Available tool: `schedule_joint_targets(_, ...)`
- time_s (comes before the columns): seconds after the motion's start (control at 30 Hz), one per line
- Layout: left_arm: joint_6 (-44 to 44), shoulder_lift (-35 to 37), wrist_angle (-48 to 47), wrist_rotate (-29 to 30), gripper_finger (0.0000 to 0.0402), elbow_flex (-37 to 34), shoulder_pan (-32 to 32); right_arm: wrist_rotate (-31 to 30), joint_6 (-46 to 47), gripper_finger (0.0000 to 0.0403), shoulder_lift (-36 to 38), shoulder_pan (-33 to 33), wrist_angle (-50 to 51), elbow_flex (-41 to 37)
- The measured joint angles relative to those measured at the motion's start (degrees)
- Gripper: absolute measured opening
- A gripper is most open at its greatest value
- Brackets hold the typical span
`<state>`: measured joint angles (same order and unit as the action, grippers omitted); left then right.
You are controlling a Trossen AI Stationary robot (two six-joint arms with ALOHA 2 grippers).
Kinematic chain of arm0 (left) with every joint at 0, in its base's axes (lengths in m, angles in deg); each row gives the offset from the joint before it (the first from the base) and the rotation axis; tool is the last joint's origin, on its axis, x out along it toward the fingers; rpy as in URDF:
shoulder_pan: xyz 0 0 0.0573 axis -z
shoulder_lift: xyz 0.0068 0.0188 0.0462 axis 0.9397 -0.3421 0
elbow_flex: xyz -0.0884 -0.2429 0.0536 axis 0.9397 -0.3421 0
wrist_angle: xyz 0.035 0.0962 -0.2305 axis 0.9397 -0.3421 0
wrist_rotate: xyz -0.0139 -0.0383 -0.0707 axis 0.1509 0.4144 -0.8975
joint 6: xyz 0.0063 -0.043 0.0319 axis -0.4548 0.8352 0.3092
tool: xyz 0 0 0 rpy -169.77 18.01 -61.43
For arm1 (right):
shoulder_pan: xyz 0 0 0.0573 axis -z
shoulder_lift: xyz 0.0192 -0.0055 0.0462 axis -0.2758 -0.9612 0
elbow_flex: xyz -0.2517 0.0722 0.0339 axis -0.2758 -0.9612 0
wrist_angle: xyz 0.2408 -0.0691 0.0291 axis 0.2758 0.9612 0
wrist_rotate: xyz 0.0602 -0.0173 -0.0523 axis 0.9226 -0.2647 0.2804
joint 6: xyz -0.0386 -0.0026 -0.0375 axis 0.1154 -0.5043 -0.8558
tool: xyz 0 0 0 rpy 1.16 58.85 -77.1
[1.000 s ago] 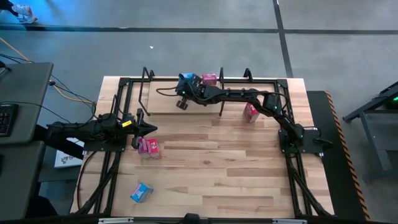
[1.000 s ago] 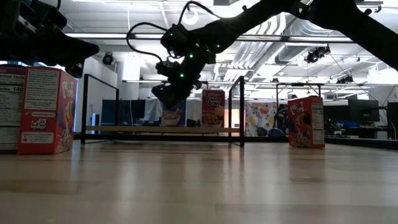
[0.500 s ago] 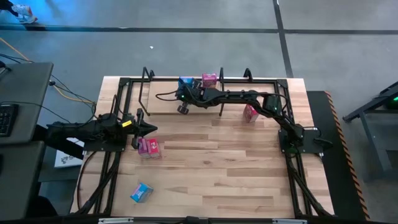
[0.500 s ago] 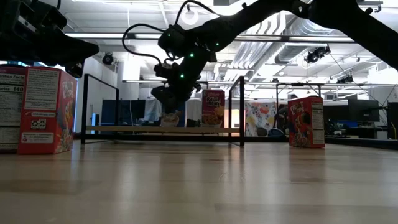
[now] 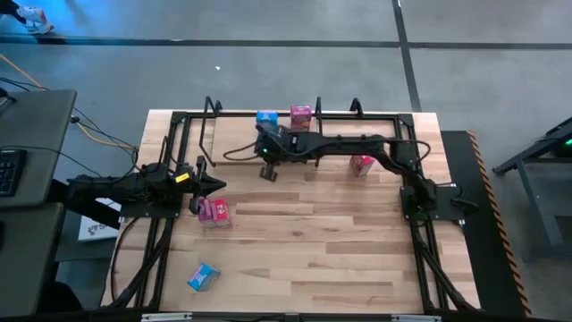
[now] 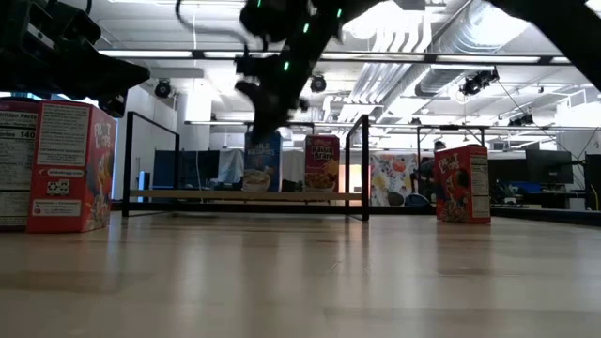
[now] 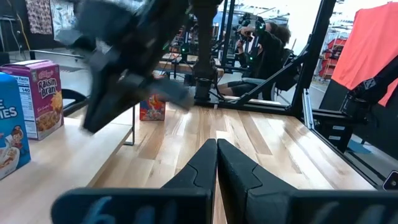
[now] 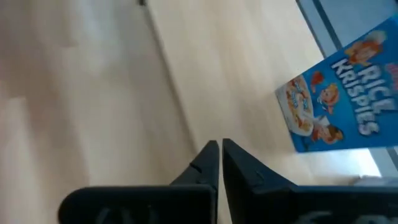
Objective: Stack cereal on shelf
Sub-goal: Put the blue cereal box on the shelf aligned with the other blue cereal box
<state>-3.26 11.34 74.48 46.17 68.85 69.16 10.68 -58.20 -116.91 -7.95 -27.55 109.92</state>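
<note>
On the shelf (image 5: pixel 234 141) at the table's far edge stand a blue cereal box (image 5: pixel 266 117) and a pink box (image 5: pixel 301 115) side by side, with the empty, closed right gripper (image 5: pixel 268 172) just in front and the closed left gripper (image 5: pixel 217 185) waiting at the left.

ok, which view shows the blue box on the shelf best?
The right wrist view: the blue box fills much of it, front print readable. The low view shows it upright on the shelf, small, beside a pink box. The high view gives only its top. The left wrist view catches an edge.
</note>
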Motion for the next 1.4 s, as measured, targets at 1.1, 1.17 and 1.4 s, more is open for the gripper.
schedule_joint_targets(1.1,6.25,-0.02,1.59,-0.37,0.0005,-0.02,0.10,-13.11,30.45,0.0000,57.39,-27.78,-31.01,-47.34)
schedule_joint_targets(1.17,12.32,-0.02,5.28,-0.11,0.0005,-0.02,0.10,-12.63,30.36,0.0000,57.88,-27.74,-30.26,-47.34)
schedule_joint_targets(1.4,24.91,-1.22,19.96,6.85,0.0010,1.27,0.10,-12.70,30.45,0.0000,58.35,-27.52,-26.95,-47.34)
